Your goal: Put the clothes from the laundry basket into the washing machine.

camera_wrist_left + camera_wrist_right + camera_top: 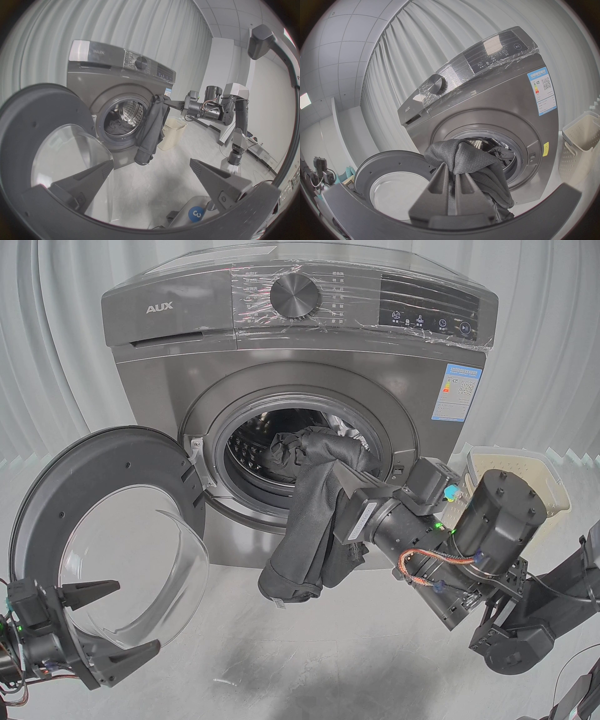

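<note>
Right jaws clamped on dark garment (312,521) hanging at washer (162,377) mouth; left jaws wide open, empty, beside door (81,477).

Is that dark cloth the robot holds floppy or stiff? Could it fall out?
Probably floppy: the dark garment droops in folds from the right gripper, which is shut on it. It seems light, since one pinch holds it up. Most of it hangs outside the washing machine's opening, so if released now it might slide to the floor.

Laundry basket (528,460) half behind the right arm (500,521); drum's (250,449) depth behind the dark garment (312,521).
</note>
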